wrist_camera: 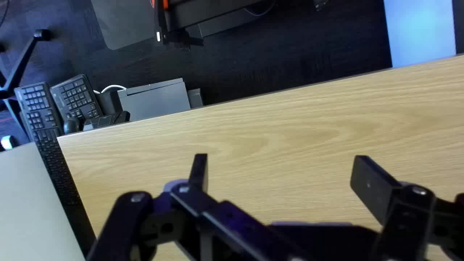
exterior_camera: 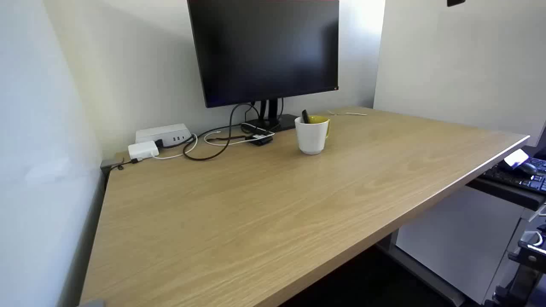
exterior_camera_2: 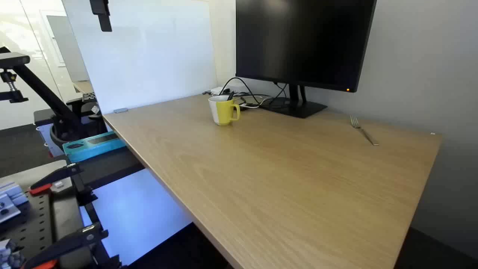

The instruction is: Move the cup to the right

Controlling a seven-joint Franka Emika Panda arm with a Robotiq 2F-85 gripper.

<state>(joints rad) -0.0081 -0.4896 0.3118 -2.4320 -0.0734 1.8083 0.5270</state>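
The cup (exterior_camera: 310,138) stands upright on the wooden desk, in front of the monitor, in both exterior views. It is white on one side and yellow on the other, with a yellow handle and inside, as an exterior view (exterior_camera_2: 223,112) shows. A dark item sticks up above its rim. My gripper (wrist_camera: 281,157) is open in the wrist view, with bare wood between its fingers. A dark fingertip (exterior_camera_2: 106,23) shows at the top left of an exterior view, and a small piece (exterior_camera: 455,2) at the top of an exterior view. It is well above the desk and apart from the cup, which is out of the wrist view.
A black monitor (exterior_camera: 268,51) stands at the back of the desk (exterior_camera: 239,213). Black and white cables (exterior_camera: 230,128), a white power strip (exterior_camera: 164,134) and a white adapter (exterior_camera: 143,150) lie beside it. A fork (exterior_camera_2: 364,130) lies near the back edge. A whiteboard panel (exterior_camera_2: 149,56) borders the desk.
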